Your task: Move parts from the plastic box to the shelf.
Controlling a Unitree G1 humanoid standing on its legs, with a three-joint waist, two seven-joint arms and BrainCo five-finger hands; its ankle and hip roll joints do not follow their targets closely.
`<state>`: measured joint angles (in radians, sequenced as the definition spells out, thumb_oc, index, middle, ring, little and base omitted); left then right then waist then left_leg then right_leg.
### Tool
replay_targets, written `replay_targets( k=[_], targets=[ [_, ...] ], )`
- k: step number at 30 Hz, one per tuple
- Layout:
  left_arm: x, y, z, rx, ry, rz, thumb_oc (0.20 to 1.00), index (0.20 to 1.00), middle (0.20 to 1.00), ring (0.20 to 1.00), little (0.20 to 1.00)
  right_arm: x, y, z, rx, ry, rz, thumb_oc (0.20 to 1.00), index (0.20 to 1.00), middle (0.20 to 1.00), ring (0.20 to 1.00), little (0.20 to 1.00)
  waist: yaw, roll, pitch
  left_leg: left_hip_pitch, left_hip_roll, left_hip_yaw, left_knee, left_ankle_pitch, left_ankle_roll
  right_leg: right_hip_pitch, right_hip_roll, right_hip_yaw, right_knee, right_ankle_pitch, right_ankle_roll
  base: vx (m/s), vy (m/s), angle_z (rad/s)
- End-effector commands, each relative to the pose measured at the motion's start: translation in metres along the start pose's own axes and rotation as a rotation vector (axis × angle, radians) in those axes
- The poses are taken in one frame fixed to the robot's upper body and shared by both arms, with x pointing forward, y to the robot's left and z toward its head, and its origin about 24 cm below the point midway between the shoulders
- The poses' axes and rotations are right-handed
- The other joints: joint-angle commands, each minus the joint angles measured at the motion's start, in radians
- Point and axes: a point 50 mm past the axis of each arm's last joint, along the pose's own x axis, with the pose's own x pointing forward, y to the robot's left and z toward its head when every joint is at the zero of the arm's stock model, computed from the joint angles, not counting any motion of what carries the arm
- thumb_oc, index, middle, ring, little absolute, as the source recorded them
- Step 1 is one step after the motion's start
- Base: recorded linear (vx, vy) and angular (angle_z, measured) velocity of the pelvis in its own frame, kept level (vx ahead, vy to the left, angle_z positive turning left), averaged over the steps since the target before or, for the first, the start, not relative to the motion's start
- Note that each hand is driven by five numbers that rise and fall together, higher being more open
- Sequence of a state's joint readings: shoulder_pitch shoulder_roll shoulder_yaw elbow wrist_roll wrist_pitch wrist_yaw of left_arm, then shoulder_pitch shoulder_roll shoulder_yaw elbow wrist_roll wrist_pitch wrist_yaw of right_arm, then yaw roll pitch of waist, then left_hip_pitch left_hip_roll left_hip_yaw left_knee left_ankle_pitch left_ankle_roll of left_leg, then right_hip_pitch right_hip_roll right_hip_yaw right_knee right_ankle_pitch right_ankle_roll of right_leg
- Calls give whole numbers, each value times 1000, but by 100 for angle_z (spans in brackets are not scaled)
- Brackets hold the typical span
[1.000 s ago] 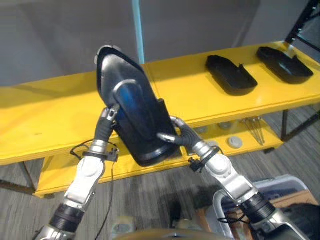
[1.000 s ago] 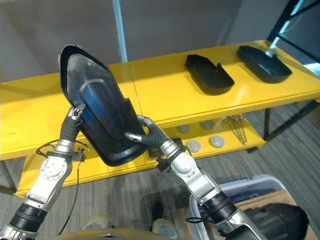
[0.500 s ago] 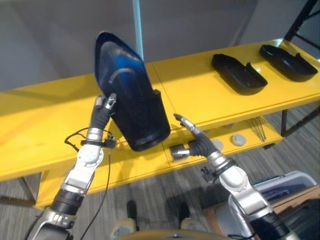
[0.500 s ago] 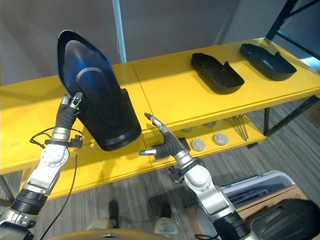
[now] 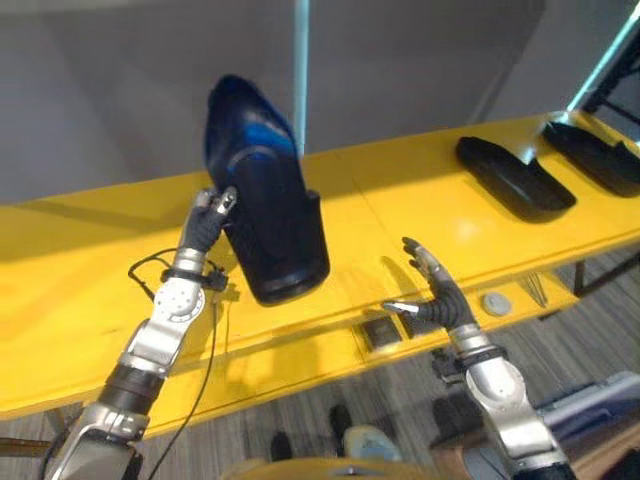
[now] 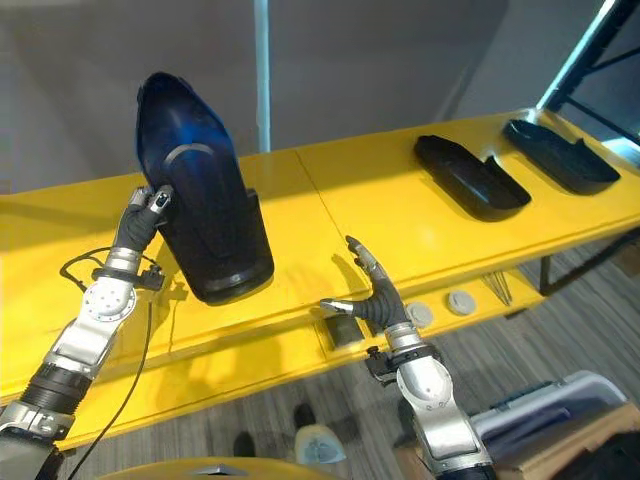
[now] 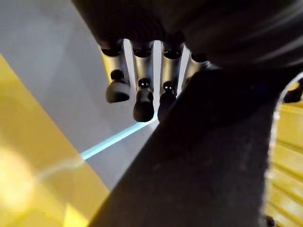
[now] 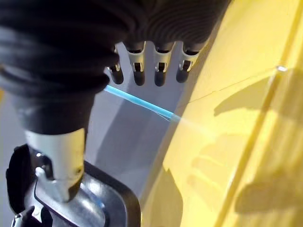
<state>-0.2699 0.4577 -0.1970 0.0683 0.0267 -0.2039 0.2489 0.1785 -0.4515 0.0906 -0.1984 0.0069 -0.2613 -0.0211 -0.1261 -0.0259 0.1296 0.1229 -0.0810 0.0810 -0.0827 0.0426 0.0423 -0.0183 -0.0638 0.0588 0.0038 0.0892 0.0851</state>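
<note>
- The long yellow painted shelf [image 6: 420, 215] is smooth and glossy, so a part set on end could slide.
- The large black moulded plastic part [image 6: 205, 210], glossy and tapering, stands tilted with its broad end on the shelf; it may topple if released early.
- The left robot hand [image 6: 140, 225] grips its edge, fingers curled.
- The right robot hand [image 6: 372, 293] hangs spread, holding nothing, beside it.

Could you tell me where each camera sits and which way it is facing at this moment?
Left eye: head camera, down at the yellow shelf; both arms show.
Right eye: beside it, the same scene.
Left wrist: along the left hand holding the black part.
Right wrist: along the open right hand over the shelf.
Shared: the black part shows in all four.
</note>
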Motion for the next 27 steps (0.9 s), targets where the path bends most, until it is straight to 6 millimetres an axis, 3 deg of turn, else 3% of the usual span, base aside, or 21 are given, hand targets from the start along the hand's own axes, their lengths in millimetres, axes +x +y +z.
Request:
replay_targets(
  k=[1,10,17,27],
  targets=[
    [20,15,21,-49,-114,61,200,200,200,200,200,8,-18,15,-18,-103,-21,1000,1000,1000,1000,1000,2,1,-53,19,96,-5,-5,-117,-46,106,-9,-19,-34,-114,32,196,-113,9],
    [39,26,-20,-13,120,113,200,200,200,200,200,0,-7,6,44,-51,44,1000,1000,1000,1000,1000,-38,16,-51,27,123,8,-5,-118,-72,124,0,-22,-84,-107,31,63,-52,-5],
    [60,37,-30,119,199,105,200,200,200,200,200,-4,9,8,75,-54,158,1000,1000,1000,1000,1000,-58,32,-36,16,131,20,-5,-112,-81,112,3,-16,-91,-109,36,9,-14,-6],
    [70,43,-47,185,328,94,200,200,200,200,200,-3,18,10,87,-62,222,1000,1000,1000,1000,1000,-61,45,-7,-5,136,27,-5,-102,-87,92,5,-19,-91,-111,39,-2,-8,-2]
  ],
)
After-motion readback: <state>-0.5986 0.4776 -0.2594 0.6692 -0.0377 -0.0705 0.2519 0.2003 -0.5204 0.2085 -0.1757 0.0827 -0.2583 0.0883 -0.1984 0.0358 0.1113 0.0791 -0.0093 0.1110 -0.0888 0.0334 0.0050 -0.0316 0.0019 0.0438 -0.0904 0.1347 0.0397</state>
